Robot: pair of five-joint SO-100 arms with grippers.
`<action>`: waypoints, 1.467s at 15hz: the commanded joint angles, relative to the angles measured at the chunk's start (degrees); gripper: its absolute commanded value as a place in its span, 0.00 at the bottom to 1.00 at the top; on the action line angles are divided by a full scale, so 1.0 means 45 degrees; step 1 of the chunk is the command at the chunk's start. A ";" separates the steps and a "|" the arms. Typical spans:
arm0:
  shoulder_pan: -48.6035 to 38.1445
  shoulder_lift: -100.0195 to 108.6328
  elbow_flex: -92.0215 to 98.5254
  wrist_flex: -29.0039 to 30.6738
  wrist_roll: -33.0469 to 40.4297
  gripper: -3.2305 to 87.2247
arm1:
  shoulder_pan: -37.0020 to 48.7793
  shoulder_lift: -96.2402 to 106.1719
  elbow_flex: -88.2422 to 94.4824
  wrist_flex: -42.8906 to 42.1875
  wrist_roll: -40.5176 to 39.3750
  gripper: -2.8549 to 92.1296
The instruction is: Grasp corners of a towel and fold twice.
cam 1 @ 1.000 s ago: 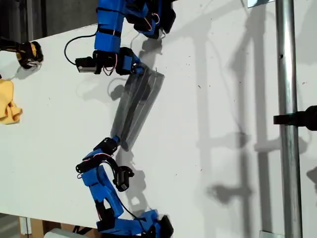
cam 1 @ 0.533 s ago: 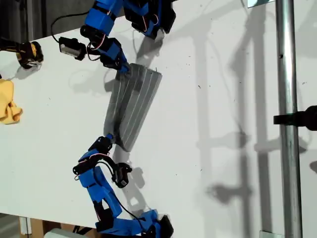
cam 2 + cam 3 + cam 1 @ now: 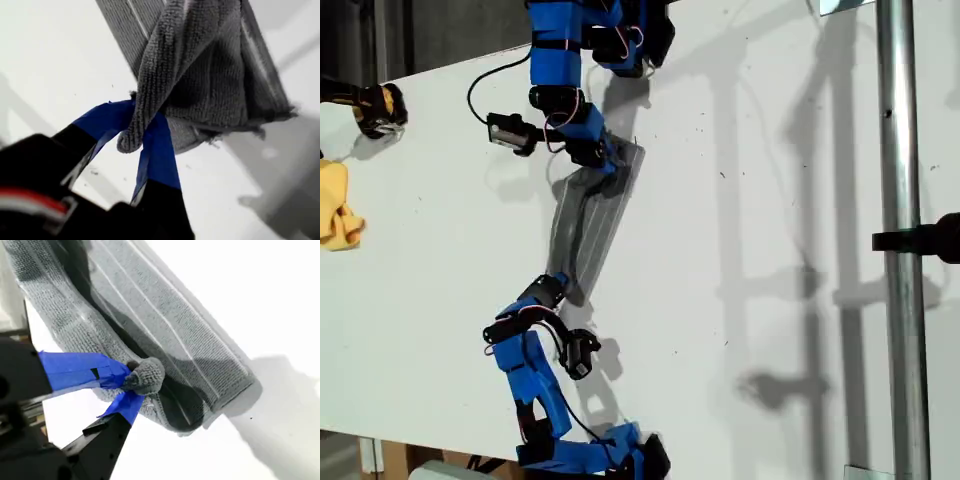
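Exterior view shows the grey striped towel stretched as a narrow folded band between two blue arms. Each arm covers the end it holds, so I cannot match either arm to my first or second gripper from there. Both arms' bases are cut off at the frame edges.

First wrist view is clearer. My first gripper has its blue-taped jaws closed on a rounded corner of the towel. The cloth bunches in loose folds just beyond the jaws and hides part of the white table behind it.

My second gripper is likewise pinched tight on another corner. The doubled towel runs away from the jaws, and a dark gap between its layers hides the inner side.

A yellow cloth lies well apart from both grippers, partly cut off. Near it is a black-and-yellow object too small to identify. A metal pole stands on the far side of the towel.
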 commanded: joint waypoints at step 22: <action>-0.1152 -0.1465 -0.1621 0.4902 0.0059 0.34 | -0.1074 -0.1426 -0.1973 0.4121 0.1621 0.35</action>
